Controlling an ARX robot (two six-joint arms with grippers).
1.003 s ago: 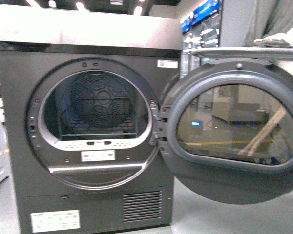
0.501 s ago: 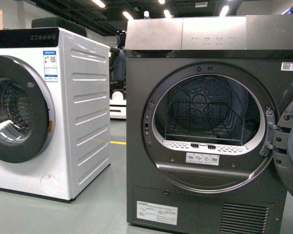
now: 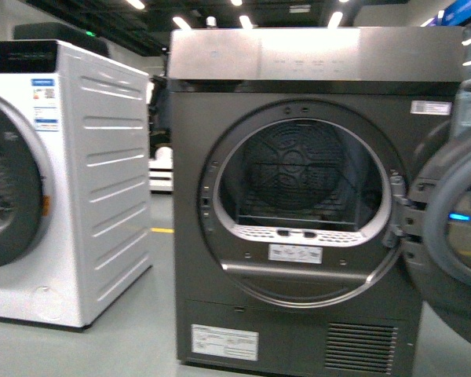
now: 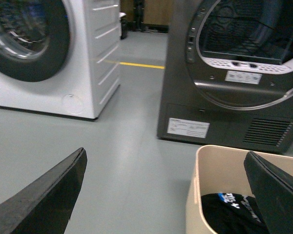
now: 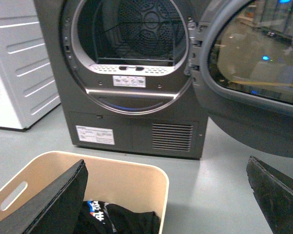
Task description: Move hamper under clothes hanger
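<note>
The hamper (image 4: 212,168) is a beige plastic bin on the grey floor in front of the dryer. A black garment (image 4: 232,217) with blue and white print lies in it. In the left wrist view my left gripper (image 4: 165,161) is open, with one finger over the floor and the other over the hamper. My right gripper (image 5: 166,163) is open too. One of its fingers hangs over the hamper (image 5: 122,178) with its handle slot, the other over bare floor. The clothes hanger is out of view. The front view shows neither arm.
A dark grey dryer (image 3: 298,71) stands ahead, its round door (image 3: 455,236) swung open to the right. A white washing machine (image 3: 86,181) stands to its left, with a gap between them. A yellow line (image 4: 136,65) crosses the floor behind.
The front view swung left from the dryer's open door until the white washer came in, then turned slightly back to the right. The dryer now sits more central.
</note>
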